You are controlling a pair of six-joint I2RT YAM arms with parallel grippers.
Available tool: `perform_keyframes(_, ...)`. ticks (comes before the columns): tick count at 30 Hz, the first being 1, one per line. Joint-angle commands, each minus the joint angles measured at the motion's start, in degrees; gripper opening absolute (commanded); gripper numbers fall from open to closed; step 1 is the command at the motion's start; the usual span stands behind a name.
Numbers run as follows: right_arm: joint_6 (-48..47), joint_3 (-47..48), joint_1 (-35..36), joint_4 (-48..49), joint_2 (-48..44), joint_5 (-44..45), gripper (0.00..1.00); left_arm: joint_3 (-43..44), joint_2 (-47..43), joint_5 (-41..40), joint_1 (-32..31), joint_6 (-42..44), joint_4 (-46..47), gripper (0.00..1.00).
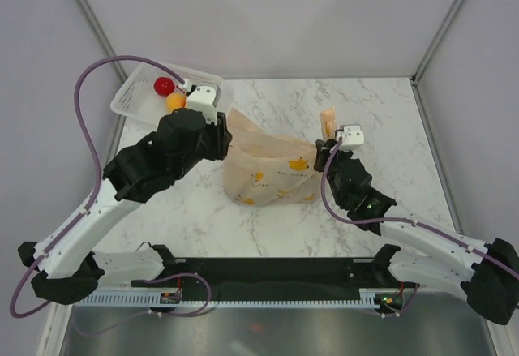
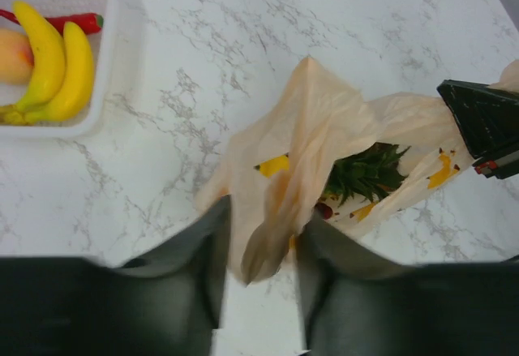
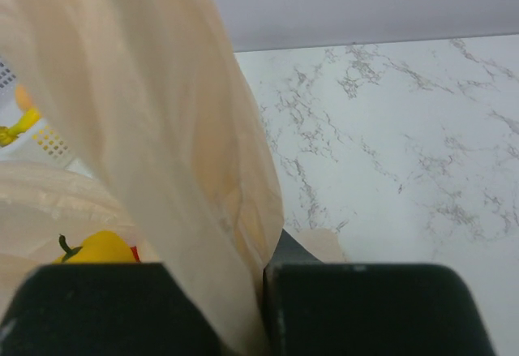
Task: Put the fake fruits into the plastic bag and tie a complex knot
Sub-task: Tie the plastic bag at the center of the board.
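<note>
We note the plastic bag [image 2: 324,121] lying left-to-right between the arms, right gripper [image 3: 261,279] pinching one end, left gripper [image 2: 263,218] part-open astride the other, seemingly loose.

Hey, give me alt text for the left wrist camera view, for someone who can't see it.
A peach plastic bag lies on a marble table, a fold of it between the fingers of the left gripper, pineapple leaves showing inside. A white basket at upper left holds bananas.
</note>
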Motion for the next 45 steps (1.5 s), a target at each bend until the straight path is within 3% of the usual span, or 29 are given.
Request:
perform_keyframes(1, -1.57, -1.17, -0.58, 0.12, -1.86, 3.26, 0.0, 3.09, -1.82, -0.78, 0.29, -1.65, -0.3, 0.65)
perform_keyframes(5, -1.39, -1.44, -0.67, 0.12, -2.04, 2.91, 0.0, -0.51, -3.75, 1.67, 0.38, -0.77, 2.24, 0.99)
perform_keyframes(7, -1.13, -1.7, -0.84, 0.21, -2.04, 2.47, 0.0, -5.77, -7.43, 2.81, 0.38, -0.42, 6.19, 1.0)
perform_keyframes(13, -0.69, -2.23, -0.84, 0.56, -2.21, 1.33, 0.0, -29.23, -23.06, 10.1, 0.38, 4.32, 35.7, 1.0)
perform_keyframes(15, -0.78, -2.32, -0.93, 0.56, -2.21, 1.06, 0.0, -35.81, -24.93, 12.57, 0.38, 6.25, 45.17, 1.0)
perform_keyframes(21, -0.34, -0.65, -1.02, -1.28, -1.43, 0.18, 0.01, -42.26, -23.27, 16.79, 0.38, 12.15, 56.73, 1.0)
perform_keyframes(22, -0.08, 0.22, -1.02, -3.72, -1.42, 0.27, 0.12, -42.79, -23.01, 16.88, 0.38, 12.32, 58.83, 1.0)
perform_keyframes(23, 0.36, 1.8, -1.02, -4.97, -1.34, 0.36, 0.15, -43.49, -22.48, 16.19, 0.38, 12.5, 59.64, 1.0)
perform_keyframes(24, 0.71, 2.51, -1.02, -6.28, -1.77, 0.71, 0.27, -43.85, -22.39, 15.57, 0.29, 12.5, 60.26, 1.0)
perform_keyframes(26, 1.16, 4.35, -0.93, -9.8, -2.91, 0.71, 0.39, -44.46, -22.04, 14.25, 0.38, 12.94, 62.1, 1.0)
perform_keyframes(27, 1.33, 5.06, -1.02, -10.94, -3.87, 0.8, 0.53, -44.55, -21.69, 13.99, 0.29, 13.11, 62.72, 1.0)
perform_keyframes(29, 1.6, 8.03, -0.93, -15.86, -4.67, 0.97, 0.63, -44.81, -21.25, 13.63, 0.38, 13.29, 63.86, 1.0)
perform_keyframes(30, 1.94, 9.19, -1.02, -17.62, -5.11, 1.06, 0.73, -44.82, -20.9, 13.54, 0.38, 13.38, 63.95, 1.0)
perform_keyframes(33, 2.47, 14.11, -1.02, -25.35, -6.17, 1.24, 0.86, -44.38, -20.11, 13.54, 0.38, 13.73, 63.87, 0.96)
perform_keyframes(38, 3.35, 26.21, -1.02, -38.53, -6.7, 1.85, 0.92, -44.29, -19.67, 13.63, 0.29, 13.99, 63.87, 0.91)
perform_keyframes(45, 3.0, 47.05, -0.93, -58.29, -2.05, 0.29, 0.96, -46.66, -21.86, 13.46, 0.29, 15.57, 64.48, 0.93)
